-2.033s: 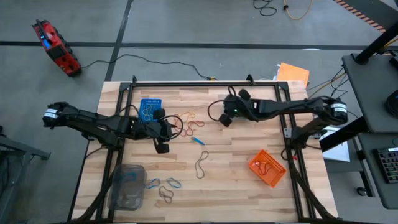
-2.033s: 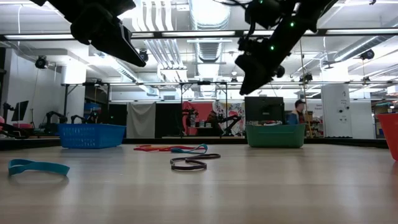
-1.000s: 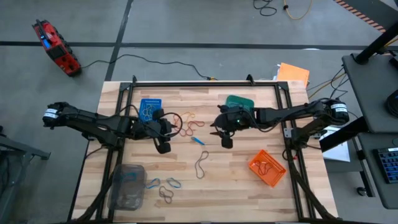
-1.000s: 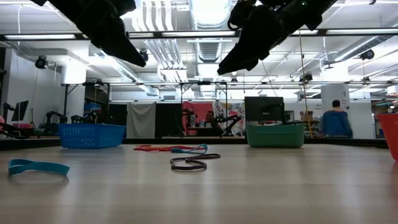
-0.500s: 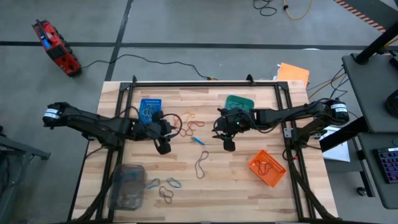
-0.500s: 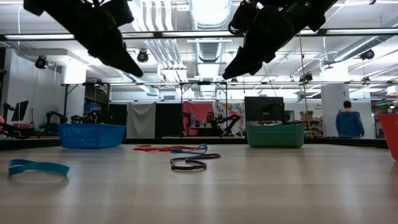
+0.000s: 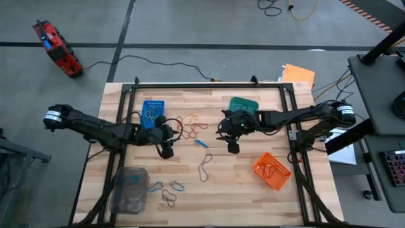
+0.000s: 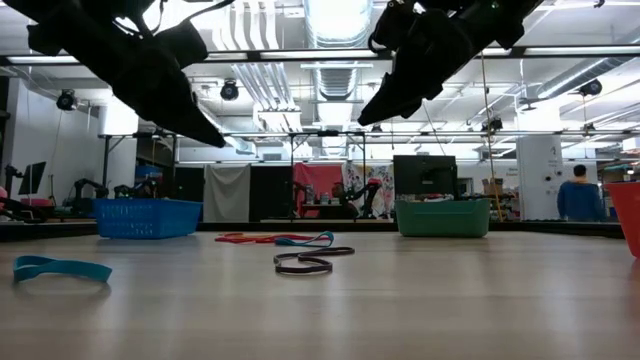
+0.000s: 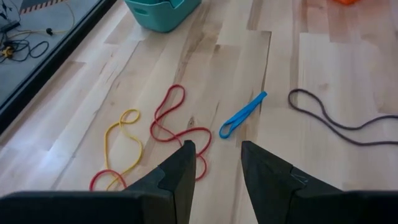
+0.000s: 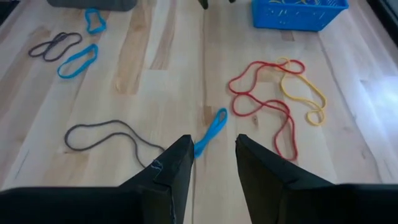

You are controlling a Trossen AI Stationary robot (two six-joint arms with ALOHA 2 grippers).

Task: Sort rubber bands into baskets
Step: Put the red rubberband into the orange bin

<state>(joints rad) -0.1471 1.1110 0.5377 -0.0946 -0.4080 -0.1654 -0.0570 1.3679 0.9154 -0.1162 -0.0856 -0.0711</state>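
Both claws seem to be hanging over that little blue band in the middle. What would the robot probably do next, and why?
Probably the right claw shifts a little away from the blue rubber band. Its open fingers already line up with the band's near end, and nothing is held yet. The left claw hovers empty above the table close by, open too, so one of them should wait to avoid a clash.

Grey concrete floor lay all round the wooden table. A red tool case sat off on the floor, a black cable trailing past. Across the room, ceiling strip lights glowed, and a person stood far right.
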